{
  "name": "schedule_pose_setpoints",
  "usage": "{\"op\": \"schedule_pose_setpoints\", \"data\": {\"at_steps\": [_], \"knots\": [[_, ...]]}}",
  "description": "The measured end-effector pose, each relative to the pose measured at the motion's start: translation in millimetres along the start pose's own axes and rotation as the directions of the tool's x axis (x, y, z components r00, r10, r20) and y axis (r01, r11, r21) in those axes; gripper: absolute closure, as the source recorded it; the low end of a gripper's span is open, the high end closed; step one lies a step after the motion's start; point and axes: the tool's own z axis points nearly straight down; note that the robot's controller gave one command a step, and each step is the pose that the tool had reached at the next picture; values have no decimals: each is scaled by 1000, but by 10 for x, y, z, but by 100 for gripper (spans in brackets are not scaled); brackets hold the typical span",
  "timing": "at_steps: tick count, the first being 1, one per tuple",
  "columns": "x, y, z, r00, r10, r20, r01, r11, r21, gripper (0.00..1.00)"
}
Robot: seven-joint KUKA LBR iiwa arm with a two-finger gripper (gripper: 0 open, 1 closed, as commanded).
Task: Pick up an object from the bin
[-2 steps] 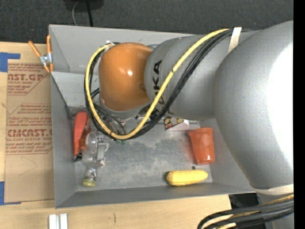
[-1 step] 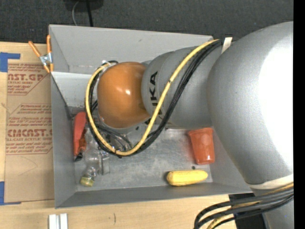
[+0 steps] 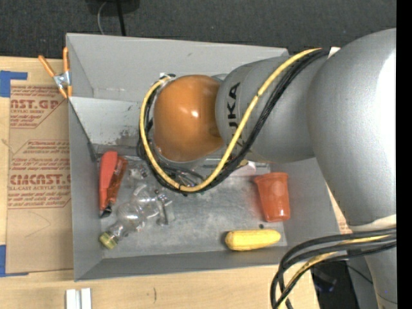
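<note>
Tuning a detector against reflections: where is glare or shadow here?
Camera view: a soft highlight on the orange wrist cover; the clear plastic thing at the bin's left glints in spots; the arm shades the bin floor under it; the yellow corn cob and red cup are evenly lit.
</note>
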Motion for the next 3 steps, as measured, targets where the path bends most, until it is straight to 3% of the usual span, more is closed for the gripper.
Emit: {"op": "schedule_pose_setpoints", "data": {"at_steps": [1, 2, 3], "knots": [[243, 638, 54, 989, -148, 2, 148, 989, -1, 0], [112, 282, 431, 929, -371, 5, 371, 929, 0, 0], [52, 226, 559, 937, -351, 0, 351, 937, -1, 100]]}}
